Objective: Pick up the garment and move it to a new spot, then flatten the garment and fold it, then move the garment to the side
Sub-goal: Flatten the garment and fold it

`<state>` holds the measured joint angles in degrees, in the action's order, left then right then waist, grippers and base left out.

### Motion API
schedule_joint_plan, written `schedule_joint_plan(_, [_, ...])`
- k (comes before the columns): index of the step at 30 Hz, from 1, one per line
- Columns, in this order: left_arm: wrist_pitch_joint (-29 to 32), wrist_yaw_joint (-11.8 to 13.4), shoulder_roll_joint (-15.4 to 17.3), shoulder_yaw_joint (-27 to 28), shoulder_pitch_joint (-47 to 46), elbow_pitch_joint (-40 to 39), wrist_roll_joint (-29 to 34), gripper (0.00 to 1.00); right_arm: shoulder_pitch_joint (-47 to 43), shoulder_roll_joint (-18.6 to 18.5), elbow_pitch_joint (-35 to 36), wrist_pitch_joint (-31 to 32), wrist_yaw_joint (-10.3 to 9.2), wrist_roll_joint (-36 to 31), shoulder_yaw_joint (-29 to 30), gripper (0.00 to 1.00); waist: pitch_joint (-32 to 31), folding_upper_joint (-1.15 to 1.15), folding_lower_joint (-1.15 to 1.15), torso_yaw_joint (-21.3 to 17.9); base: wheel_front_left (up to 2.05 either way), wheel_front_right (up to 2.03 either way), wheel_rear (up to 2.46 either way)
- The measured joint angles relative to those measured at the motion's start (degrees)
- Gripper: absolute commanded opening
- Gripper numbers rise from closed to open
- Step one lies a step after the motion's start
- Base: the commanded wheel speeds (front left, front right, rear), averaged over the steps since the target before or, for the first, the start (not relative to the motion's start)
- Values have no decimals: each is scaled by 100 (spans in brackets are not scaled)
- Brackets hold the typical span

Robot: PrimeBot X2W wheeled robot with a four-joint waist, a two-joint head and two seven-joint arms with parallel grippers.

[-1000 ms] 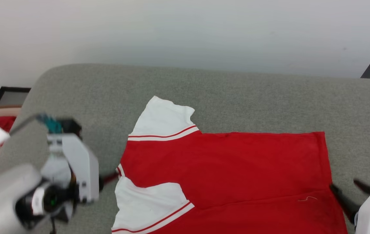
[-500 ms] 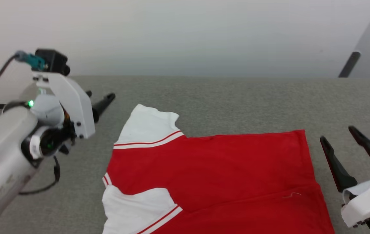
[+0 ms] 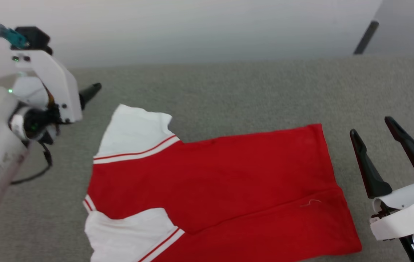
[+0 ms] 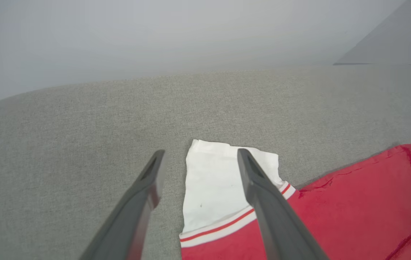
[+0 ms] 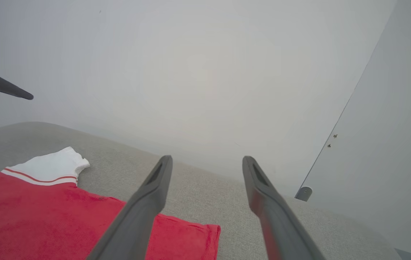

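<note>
The garment (image 3: 210, 174) lies spread flat on the grey cushion (image 3: 229, 94), red body with white sleeves edged in white-and-red trim. No lettering shows on the side facing up. My left gripper (image 4: 201, 153) hovers open above and to the left of the far white sleeve (image 4: 220, 180); one dark finger (image 3: 90, 91) pokes out past its white mount. Off the garment's right edge, my right gripper (image 3: 370, 129) stands open and holds nothing. In the right wrist view the right gripper (image 5: 207, 159) points over the garment's (image 5: 46, 209) corner toward the wall.
A pale wall (image 3: 192, 29) rises straight behind the cushion. A dark vertical strip (image 3: 365, 36) marks a panel edge at the upper right, with a small round stop (image 5: 303, 193) at its foot. Bare grey cushion surrounds the garment on the left, far and right sides.
The head camera has swung, shifting the whole picture. My left arm has risen from beside the garment's left edge. My right gripper has lifted away from the garment's right corner. Both stay open.
</note>
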<state>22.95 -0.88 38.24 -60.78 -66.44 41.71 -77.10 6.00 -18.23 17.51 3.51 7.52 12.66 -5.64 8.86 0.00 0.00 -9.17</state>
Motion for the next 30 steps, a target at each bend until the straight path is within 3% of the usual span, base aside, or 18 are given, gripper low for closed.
schedule_joint_plan(10, [790,-365,-108,-131,-647,1121,26,100,108,114,111,-26,0,93,37,100,752,0,0,-302,0,0,0])
schedule_joint_plan(26, [1444,-491,-427,-326,-1070,1872,118,100,289,275,88,-70,0,185,-77,100,1642,0,0,-538,0,0,0])
schedule_joint_plan(27, [1495,-491,-460,-321,-1076,1914,107,96,290,279,85,-46,0,191,-82,100,1650,0,0,-535,0,0,0])
schedule_joint_plan(28, [1548,-480,-497,-307,-1087,1949,78,86,291,287,76,-24,0,215,-87,100,1652,0,0,-530,0,0,0])
schedule_joint_plan(29, [1605,-465,-527,-299,-1103,1986,58,74,292,294,67,11,0,278,-92,100,1651,0,0,-526,0,0,0])
schedule_joint_plan(30, [1657,-458,-552,-293,-1111,2014,43,53,292,296,62,53,0,311,-97,100,1649,0,0,-521,0,0,0])
